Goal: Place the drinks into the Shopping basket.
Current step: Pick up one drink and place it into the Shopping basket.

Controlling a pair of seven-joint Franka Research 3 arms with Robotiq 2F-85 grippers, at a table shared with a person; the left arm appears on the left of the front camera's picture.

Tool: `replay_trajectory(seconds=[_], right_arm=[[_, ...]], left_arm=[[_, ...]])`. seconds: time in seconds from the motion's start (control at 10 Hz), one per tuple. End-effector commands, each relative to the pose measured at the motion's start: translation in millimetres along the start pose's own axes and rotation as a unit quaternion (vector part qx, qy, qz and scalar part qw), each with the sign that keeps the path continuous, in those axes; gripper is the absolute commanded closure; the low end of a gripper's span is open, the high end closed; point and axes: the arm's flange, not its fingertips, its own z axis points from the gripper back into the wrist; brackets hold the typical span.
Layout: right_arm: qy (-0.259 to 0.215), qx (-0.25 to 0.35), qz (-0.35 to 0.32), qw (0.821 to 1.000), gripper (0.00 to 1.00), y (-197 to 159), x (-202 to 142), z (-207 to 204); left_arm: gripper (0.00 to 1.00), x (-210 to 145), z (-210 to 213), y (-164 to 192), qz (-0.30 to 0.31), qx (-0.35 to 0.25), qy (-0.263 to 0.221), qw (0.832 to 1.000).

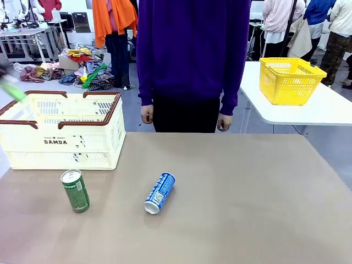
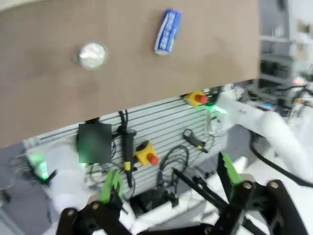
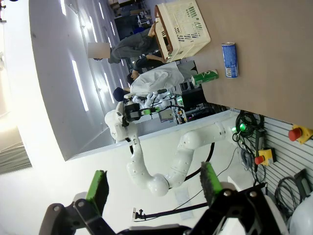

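Note:
The green can stands upright on the brown table, just in front of the Shopping basket, a cream slotted basket with a reddish-brown rim at the back left. To its right the blue can lies on its side. A blurred green pad of my left arm hangs above the basket's left rim. In the left wrist view my left gripper is open and holds nothing, high above the green can and blue can. My right gripper is open, far from the blue can, green can and basket.
A person in a purple top stands at the table's far edge with hands hanging down. A yellow basket sits on a separate white table at the right. The brown table is bare on its right half.

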Motion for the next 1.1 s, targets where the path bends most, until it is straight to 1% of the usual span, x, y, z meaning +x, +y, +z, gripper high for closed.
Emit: replay_trajectory(seconds=[0.0,0.2,0.3,0.4,0.5,0.6,0.7,0.8,0.9,1.0], right_arm=[[-0.001,0.002,0.004,1.0,0.0,2.5,-1.5,0.6],[-0.001,0.002,0.004,1.0,0.0,2.5,-1.5,0.6],[-0.001,0.002,0.004,1.0,0.0,2.5,-1.5,0.6],[-0.001,0.002,0.004,1.0,0.0,2.5,-1.5,0.6],[-0.001,0.002,0.004,1.0,0.0,2.5,-1.5,0.6],[-0.001,0.002,0.004,1.0,0.0,2.5,-1.5,0.6],[-0.001,0.002,0.004,1.0,0.0,2.5,-1.5,0.6],[-0.001,0.002,0.004,1.0,0.0,2.5,-1.5,0.6],[-0.001,0.002,0.004,1.0,0.0,2.5,-1.5,0.6],[-0.001,0.002,0.004,1.0,0.0,2.5,-1.5,0.6]], left_arm=[[0.0,17.9,-69.4,-61.8,-0.032,0.061,0.019,0.997],[0.0,29.4,-157.4,-128.5,-0.061,0.144,-0.026,0.987],[0.0,33.0,-195.0,-153.2,-0.052,0.18,-0.074,0.979],[0.0,39.1,-229.3,-172.3,-0.077,0.205,-0.083,0.972],[0.0,46.4,-258.5,-182.1,-0.111,0.22,-0.072,0.967],[0.0,56.8,-285.6,-182.6,-0.141,0.24,-0.063,0.958],[0.0,63.5,-302.5,-177.2,-0.179,0.254,-0.049,0.949],[0.0,71.0,-315.0,-168.4,-0.223,0.268,-0.042,0.936],[0.0,76.4,-326.9,-160.8,-0.249,0.264,-0.032,0.931],[0.0,80.6,-337.5,-154.4,-0.262,0.248,-0.023,0.932]])
